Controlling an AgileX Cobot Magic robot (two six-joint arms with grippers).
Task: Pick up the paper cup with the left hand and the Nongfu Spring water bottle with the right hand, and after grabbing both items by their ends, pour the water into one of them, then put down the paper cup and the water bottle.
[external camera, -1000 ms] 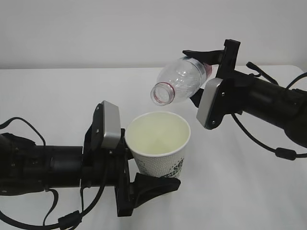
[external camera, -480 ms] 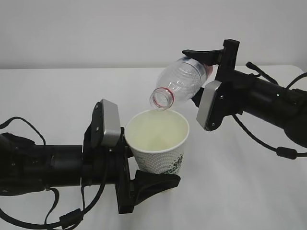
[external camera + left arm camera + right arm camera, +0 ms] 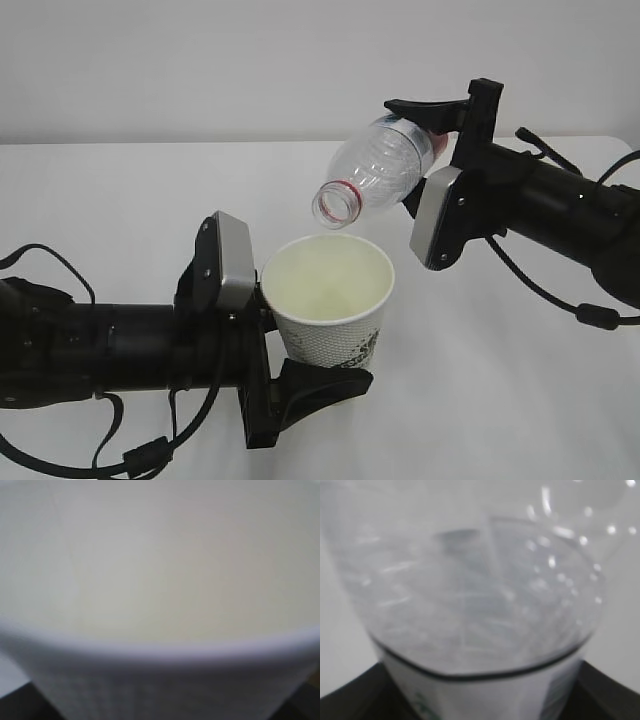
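paper cup (image 3: 330,300) shows dark green print, unreadable; bottle (image 3: 375,170) label hidden

The exterior view looks slantwise down across the bench (image 3: 150,190) from the front. The left wrist view sits hard against the paper cup (image 3: 160,605), blurred; the right wrist view against the bottle (image 3: 480,590). Both appear outside too.
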